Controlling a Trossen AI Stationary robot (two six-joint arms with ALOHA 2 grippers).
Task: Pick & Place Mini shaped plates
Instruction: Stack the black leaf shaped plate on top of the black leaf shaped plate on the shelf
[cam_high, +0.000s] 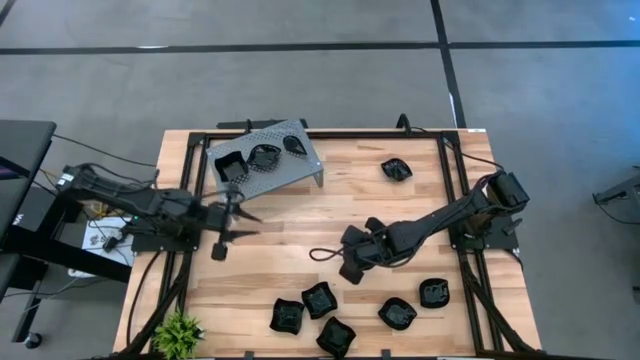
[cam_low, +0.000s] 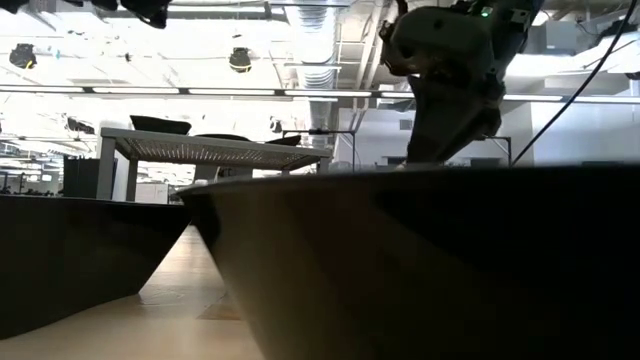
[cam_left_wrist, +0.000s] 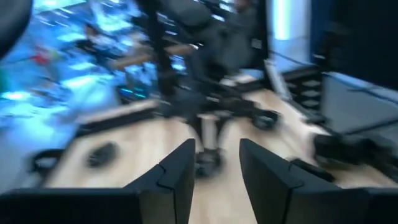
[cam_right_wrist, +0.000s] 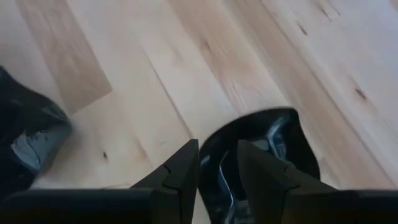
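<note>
**Mia:** What is closest?

**Ben:** The near edge of the wooden table. Five mini plates lie there in a loose bunch: one, one, one, one and one. A little green plant sits at the near left corner.

**Mia:** Why is the low view so dark?

**Ben:** A big black dish stands right in front of that camera and hides most of the table (only a strip of wood shows beside it).

**Mia:** Where are the hands?

**Ben:** The right gripper is just past the bunch, near the middle. Its fingers are narrow, with nothing between them and a black plate on the table below. The left gripper is farther left, over bare wood. Its fingers are part open and hold nothing.

**Mia:** And farther back?

**Ben:** A grey tray with holes stands far left with three plates on it. A lone plate lies far right.

**Mia:** And the room?

**Ben:** A grey floor with dark lines, and bright lights and pipes up high.
</note>
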